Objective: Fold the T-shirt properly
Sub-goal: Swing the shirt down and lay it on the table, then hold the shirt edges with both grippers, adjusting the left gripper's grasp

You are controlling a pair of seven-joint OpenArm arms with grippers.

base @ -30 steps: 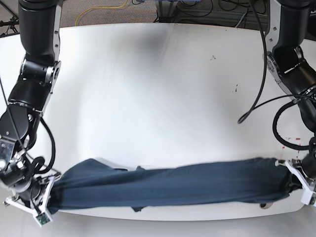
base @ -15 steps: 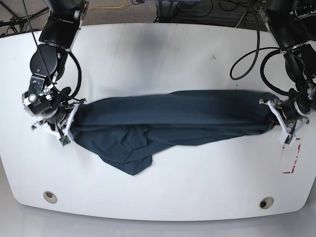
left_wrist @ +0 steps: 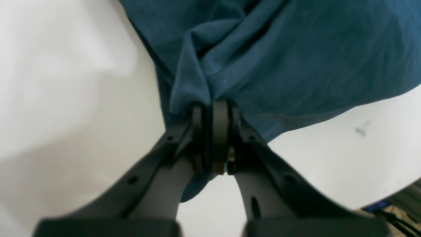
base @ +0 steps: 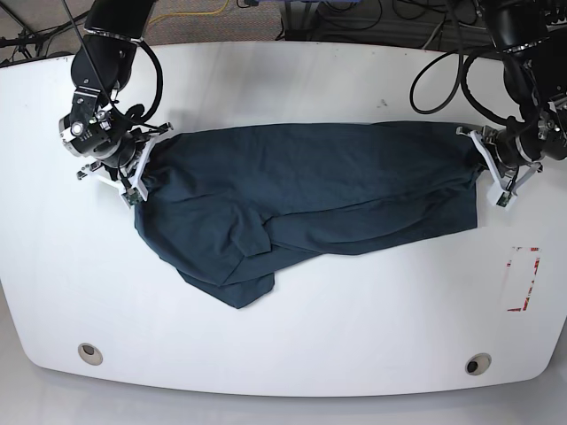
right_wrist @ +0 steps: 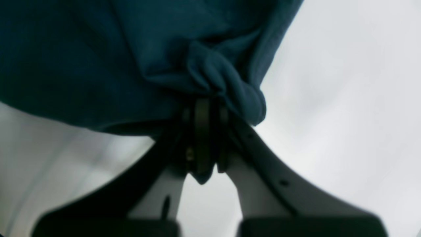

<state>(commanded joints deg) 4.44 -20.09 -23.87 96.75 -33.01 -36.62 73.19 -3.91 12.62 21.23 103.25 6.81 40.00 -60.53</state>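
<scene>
my two arms are black, jointed cylinders with loose black cables looping beside them. the left gripper (base: 496, 166) and right gripper (base: 133, 173) have black fingers with small round holes.

One dark navy-blue short-sleeved T-shirt (base: 310, 195) lies spread on one white oval table (base: 292, 345). Two grippers hold it, the left gripper (base: 490, 164) at the table's right side and the right gripper (base: 135, 168) at its left. Two small round holes (base: 88, 352) sit near the table's front edge, and one red-marked rectangle (base: 521, 279) lies toward its right edge.
</scene>
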